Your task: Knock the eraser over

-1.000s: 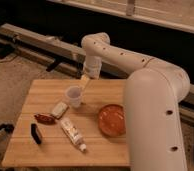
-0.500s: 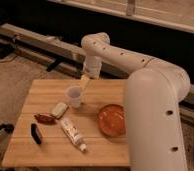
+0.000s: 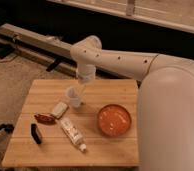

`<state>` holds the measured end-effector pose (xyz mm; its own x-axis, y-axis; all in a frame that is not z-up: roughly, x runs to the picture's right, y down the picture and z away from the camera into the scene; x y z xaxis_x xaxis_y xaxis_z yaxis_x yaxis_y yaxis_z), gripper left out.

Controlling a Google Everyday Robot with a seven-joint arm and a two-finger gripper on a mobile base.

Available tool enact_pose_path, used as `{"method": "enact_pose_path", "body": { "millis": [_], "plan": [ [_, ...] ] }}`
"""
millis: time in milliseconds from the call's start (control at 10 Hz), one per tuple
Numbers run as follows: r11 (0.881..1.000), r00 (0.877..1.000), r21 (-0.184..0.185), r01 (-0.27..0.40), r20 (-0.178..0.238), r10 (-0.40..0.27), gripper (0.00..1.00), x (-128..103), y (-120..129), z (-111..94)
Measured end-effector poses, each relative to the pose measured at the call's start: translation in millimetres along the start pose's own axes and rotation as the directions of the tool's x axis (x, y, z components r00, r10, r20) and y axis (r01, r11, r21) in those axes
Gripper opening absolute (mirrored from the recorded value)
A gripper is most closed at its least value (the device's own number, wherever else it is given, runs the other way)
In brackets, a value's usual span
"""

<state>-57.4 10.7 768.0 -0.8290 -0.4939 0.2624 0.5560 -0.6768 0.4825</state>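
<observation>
The eraser (image 3: 36, 133) is a small dark block near the front left of the wooden table (image 3: 45, 152). I cannot tell whether it stands on its edge or lies flat. The gripper (image 3: 82, 86) hangs from the white arm over the back middle of the table, just above and behind a clear plastic cup (image 3: 74, 97). It is well away from the eraser, to its back right.
A crinkled red-brown wrapper (image 3: 44, 118) lies just behind the eraser. A small white packet (image 3: 60, 109) lies beside the cup. A white tube (image 3: 73, 134) lies in the middle front. An orange bowl (image 3: 114, 121) stands at the right. The arm's large white body fills the right side.
</observation>
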Motion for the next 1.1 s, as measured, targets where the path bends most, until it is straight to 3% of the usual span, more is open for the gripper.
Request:
{"method": "enact_pose_path", "body": {
  "millis": [200,400,800,1100],
  "plan": [
    [0.999,1.0,-0.043,0.024,0.014,-0.023,0.8,0.7,-39.0,4.9],
    [0.996,0.999,-0.07,0.047,0.025,-0.045,0.8,10.0,-76.5,28.6],
    [0.995,0.996,-0.057,0.083,0.022,-0.082,0.8,35.1,-112.6,66.4],
    [0.992,0.993,-0.05,0.114,0.015,-0.114,0.8,51.3,-129.0,69.9]
  ]
}}
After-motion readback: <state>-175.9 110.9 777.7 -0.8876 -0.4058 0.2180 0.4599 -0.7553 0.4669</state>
